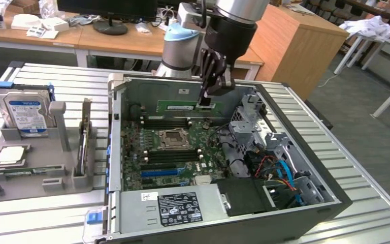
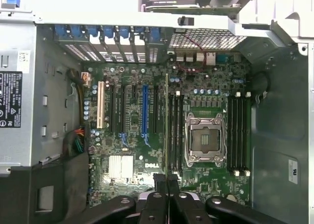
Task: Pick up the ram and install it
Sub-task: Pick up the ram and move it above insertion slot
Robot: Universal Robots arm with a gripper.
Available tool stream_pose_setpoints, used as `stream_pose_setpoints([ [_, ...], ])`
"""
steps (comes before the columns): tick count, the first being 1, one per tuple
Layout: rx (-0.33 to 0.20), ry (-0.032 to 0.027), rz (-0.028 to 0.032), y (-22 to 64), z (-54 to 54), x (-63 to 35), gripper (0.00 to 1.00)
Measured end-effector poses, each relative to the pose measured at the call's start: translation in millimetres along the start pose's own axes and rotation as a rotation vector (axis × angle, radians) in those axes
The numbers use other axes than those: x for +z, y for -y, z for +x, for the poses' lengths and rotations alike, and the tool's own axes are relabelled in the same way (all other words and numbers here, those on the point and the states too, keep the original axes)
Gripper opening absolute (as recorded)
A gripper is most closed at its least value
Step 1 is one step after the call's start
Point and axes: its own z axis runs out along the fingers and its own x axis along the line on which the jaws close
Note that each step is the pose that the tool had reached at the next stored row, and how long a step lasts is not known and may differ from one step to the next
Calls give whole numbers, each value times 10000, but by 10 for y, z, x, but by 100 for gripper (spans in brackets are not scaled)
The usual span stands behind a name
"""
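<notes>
Black gripper [image 2: 167,182] jaws are clamped on the ram [image 1: 178,107], a long, thin green board seen edge-on over the motherboard [image 2: 132,135] inside the open grey metal case [image 1: 330,195]. Carrying step, I judge: picked up, not yet seated. It hangs well above the nearest black memory slots [image 2: 175,135]; seating calls for its edge square along 1 slot.
</notes>
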Motion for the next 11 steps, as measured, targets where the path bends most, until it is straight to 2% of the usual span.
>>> stream_pose_setpoints([
  [6,0,0,0,0,-93,6,12],
  [11,-1,0,0,1,-102,7,12],
])
